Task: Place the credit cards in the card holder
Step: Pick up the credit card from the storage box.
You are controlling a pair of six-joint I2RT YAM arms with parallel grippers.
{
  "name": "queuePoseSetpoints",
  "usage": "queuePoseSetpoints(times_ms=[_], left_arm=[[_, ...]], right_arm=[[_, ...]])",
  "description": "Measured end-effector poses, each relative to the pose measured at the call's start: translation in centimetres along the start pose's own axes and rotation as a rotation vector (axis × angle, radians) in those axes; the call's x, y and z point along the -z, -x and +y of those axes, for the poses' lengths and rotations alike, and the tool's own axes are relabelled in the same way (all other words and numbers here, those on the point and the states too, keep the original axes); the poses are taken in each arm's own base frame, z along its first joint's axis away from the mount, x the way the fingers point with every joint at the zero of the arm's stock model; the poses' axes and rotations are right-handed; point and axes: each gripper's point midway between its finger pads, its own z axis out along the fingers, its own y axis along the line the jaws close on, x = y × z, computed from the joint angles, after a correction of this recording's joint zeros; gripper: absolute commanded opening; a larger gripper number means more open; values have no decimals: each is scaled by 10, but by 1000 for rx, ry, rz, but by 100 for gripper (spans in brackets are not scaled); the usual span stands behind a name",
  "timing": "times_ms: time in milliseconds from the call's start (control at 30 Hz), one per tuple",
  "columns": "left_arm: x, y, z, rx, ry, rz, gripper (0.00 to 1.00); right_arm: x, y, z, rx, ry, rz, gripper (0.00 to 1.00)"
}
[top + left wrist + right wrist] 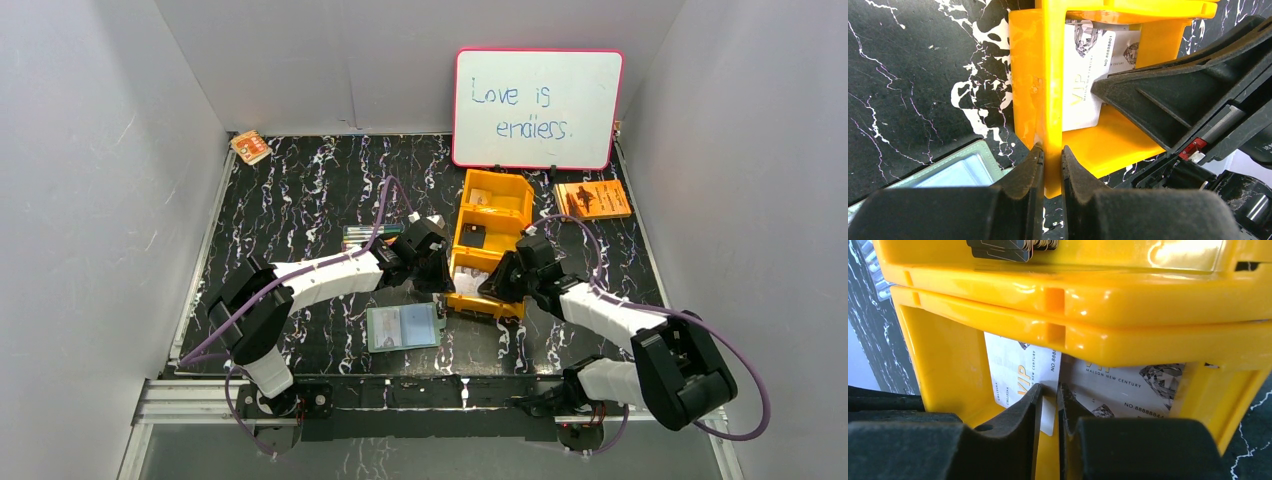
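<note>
A white credit card (1015, 372) printed VIP leans in the near compartment of an orange bin (520, 190), with a greyer credit card (1128, 390) behind it. My right gripper (1050, 396) reaches into that compartment, its jaws closed to a narrow slit on the white card's lower corner. My left gripper (1052, 159) is shut on the bin's near left wall (1052, 75); the white card (1080, 85) and a right finger (1158, 95) show beyond it. The card holder (403, 326) lies open on the table in front of the bin, apart from both grippers.
A dark card (473, 238) lies in the bin's middle compartment. A whiteboard (537, 108) stands at the back, an orange booklet (593, 199) lies at the back right, and a small orange-and-white packet (250, 147) sits at the back left. White walls enclose the marbled table (300, 190).
</note>
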Motion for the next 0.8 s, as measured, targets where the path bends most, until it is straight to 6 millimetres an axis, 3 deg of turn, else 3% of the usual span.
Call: queuePoseSetpoints(times_ms=[333, 600, 800], left_arm=[[0, 0, 0, 0, 1, 1, 0], [0, 0, 0, 2, 1, 1, 0], [0, 0, 0, 4, 1, 0, 0]], right_arm=[[10, 3, 14, 5, 63, -20, 0], [15, 4, 25, -6, 114, -19, 0], [30, 8, 29, -23, 114, -46, 0]])
